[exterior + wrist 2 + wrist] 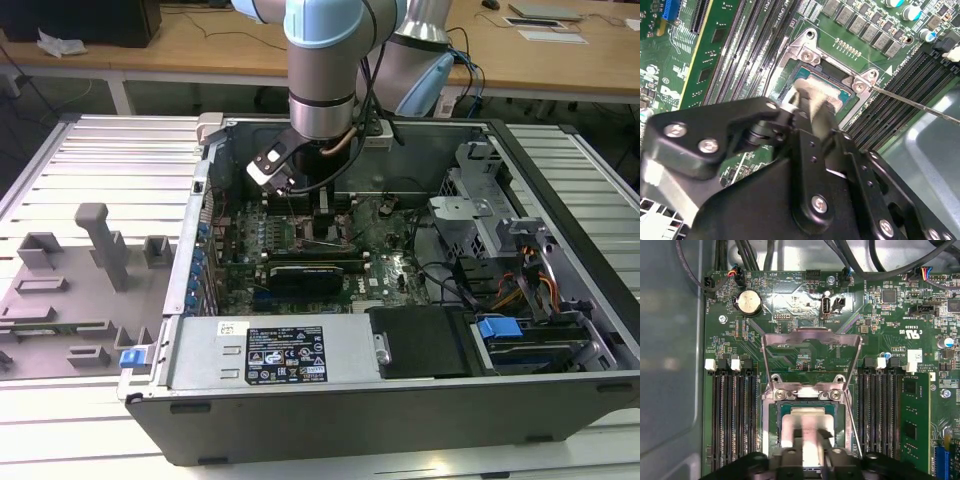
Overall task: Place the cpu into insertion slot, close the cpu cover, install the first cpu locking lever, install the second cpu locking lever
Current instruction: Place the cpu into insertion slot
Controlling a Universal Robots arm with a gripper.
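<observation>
My gripper point(325, 228) reaches down into the open computer case over the insertion slot point(774, 412) on the green motherboard. The cpu point(807, 420), a pale silver square, sits in the slot just below the fingers, and the gripper point(811, 434) is partly open. In the second wrist view the cpu point(812, 97) lies in the slot just below the fingertips. The cpu cover point(810, 340) stands swung open behind the slot. A thin wire locking lever point(910, 102) sticks out free beside the slot.
Rows of memory slots point(735, 410) flank the socket on both sides. The case walls point(205, 200) enclose the board, with a power supply point(290, 355) in front and drive cages point(520, 290) at the exterior view's right. Grey fixtures point(100, 245) stand on the table outside.
</observation>
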